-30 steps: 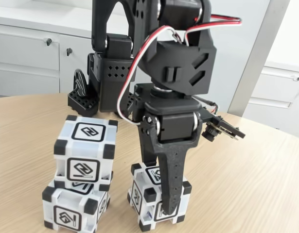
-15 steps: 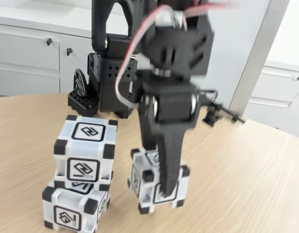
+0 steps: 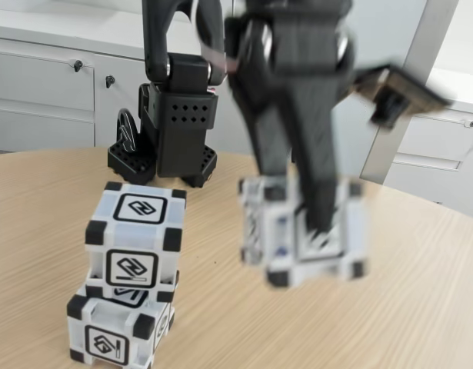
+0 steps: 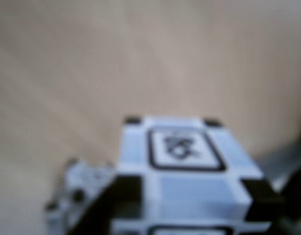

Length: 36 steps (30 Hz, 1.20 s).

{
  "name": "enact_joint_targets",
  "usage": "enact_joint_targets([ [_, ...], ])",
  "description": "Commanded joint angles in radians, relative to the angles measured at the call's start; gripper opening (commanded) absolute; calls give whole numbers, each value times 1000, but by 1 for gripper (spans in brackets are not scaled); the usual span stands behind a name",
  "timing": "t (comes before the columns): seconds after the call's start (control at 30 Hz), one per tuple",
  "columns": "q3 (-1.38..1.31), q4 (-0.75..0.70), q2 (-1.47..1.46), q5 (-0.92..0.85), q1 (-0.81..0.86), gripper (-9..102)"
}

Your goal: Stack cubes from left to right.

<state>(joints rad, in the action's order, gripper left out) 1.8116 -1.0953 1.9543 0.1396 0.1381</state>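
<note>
In the fixed view my gripper (image 3: 299,224) is shut on a white cube (image 3: 345,234) with black corners and holds it in the air above the wooden table (image 3: 421,307), right of centre and blurred by motion. At the left, one cube (image 3: 134,238) rests on top of another cube (image 3: 117,334), slightly offset. The held cube is up at about the height of the stack's upper cube and apart from it. In the wrist view the held cube (image 4: 184,166) sits close below the camera with a glyph face up, dark fingers (image 4: 116,208) at its sides.
The arm's black base (image 3: 178,131) stands at the back of the table behind the stack. White cabinets (image 3: 44,84) run along the wall beyond the table's rounded edge. In the wrist view a blurred pale shape (image 4: 74,193) lies low at the left.
The gripper has lifted the right-hand cube off the table and carried it up and to the right. The two stacked cubes have stayed put.
</note>
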Motion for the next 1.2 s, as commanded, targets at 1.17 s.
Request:
enact_joint_targets([
  [1.17,-571,-568,26,-230,304,7],
])
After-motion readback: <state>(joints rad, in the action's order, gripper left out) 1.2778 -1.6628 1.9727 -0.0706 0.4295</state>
